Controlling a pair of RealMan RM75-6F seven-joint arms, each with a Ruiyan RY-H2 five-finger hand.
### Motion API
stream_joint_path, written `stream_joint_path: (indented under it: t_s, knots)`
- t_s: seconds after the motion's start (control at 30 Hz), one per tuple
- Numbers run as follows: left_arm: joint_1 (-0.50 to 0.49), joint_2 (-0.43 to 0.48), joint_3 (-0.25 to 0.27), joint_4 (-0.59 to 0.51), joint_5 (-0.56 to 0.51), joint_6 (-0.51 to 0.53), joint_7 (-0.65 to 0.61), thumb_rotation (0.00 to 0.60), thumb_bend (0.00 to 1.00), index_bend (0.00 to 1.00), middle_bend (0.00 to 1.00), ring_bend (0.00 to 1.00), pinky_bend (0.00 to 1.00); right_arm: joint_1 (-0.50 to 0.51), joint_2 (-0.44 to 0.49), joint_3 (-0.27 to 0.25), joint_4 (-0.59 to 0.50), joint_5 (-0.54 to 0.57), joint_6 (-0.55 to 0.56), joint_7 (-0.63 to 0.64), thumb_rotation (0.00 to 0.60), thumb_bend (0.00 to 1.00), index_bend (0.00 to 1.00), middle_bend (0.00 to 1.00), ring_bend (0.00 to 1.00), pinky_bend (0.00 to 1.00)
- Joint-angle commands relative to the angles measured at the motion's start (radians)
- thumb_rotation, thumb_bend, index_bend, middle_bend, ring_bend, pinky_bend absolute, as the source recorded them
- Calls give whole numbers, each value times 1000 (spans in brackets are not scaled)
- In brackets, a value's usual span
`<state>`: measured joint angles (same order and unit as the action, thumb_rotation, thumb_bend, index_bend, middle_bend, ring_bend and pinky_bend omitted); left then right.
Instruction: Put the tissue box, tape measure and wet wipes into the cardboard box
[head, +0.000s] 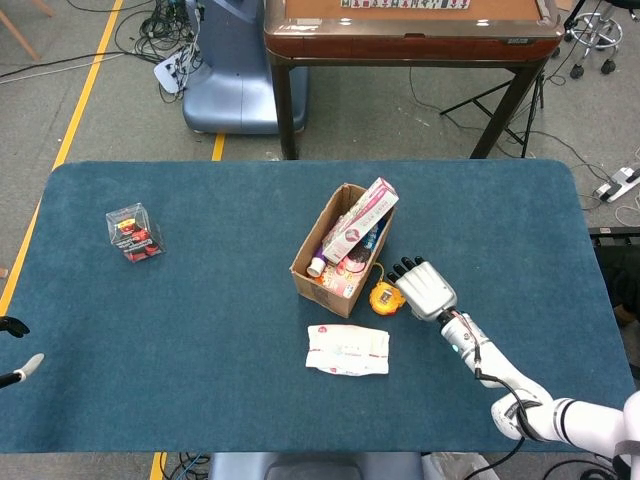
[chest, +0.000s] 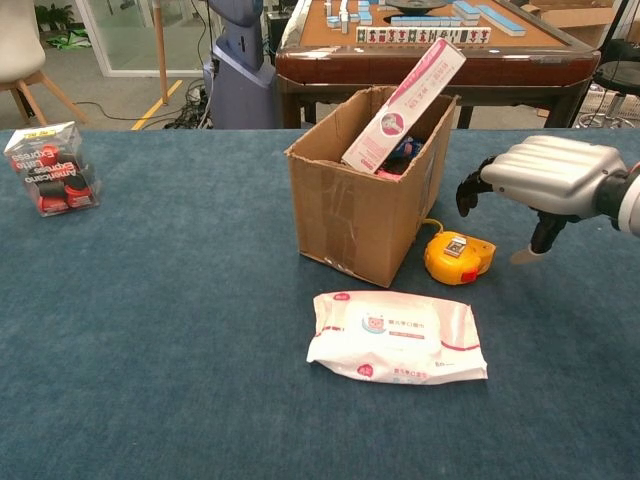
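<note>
The pink tissue box (head: 358, 220) (chest: 404, 90) stands tilted inside the open cardboard box (head: 338, 250) (chest: 366, 190), poking out of its top. The yellow tape measure (head: 384, 297) (chest: 457, 257) lies on the blue cloth just right of the cardboard box. A white pack of wet wipes (head: 348, 349) (chest: 396, 336) lies flat in front of the box. My right hand (head: 425, 288) (chest: 546, 182) hovers palm down just right of and above the tape measure, fingers apart, holding nothing. Only the fingertips of my left hand (head: 18, 350) show at the left edge of the head view.
A clear plastic case with red contents (head: 134, 232) (chest: 51, 167) sits at the far left of the table (head: 200, 350). Beyond the table stand a wooden mahjong table (head: 410, 30) and a blue-grey machine base (head: 235, 70).
</note>
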<state>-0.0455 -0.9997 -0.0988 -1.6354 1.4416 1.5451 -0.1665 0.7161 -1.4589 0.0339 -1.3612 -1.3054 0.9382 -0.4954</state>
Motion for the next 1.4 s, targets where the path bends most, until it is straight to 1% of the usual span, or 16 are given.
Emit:
stream_joint_path:
  t_s: [0.03,0.43,0.67,0.93,1.07,1.3,1.4]
  knots:
    - [2,2,-1,-1,0,3,-4,600,135,486,522,393,487,3,-39,4,49,-5,-14,27,600,0,348,307,209,362]
    - [4,9,-4,0,0,6,-17,600,135,486,522,393,488,31,-139,29,176,-9,-55,78,600,0,350,307,209,361]
    - [5,9,-4,-1,1,7,-18,600,135,486,522,393,488,42,-161,39,199,-8,-73,98,600,0,350,307,209,361]
    - [7,11,-5,-1,2,10,-21,600,135,486,522,393,487,53,-169,40,194,-10,-99,114,600,0,350,315,212,361]
    - [9,12,-7,0,0,14,-20,600,135,485,522,393,488,55,-174,41,194,-6,-106,111,600,9,354,360,257,361]
    - [9,14,-9,2,-5,13,-26,600,135,484,522,393,487,52,-172,44,193,-7,-97,118,600,139,409,465,373,366]
    - [9,14,-9,3,-4,12,-24,600,135,484,522,393,487,47,-164,45,182,-8,-90,122,600,161,424,493,402,366]
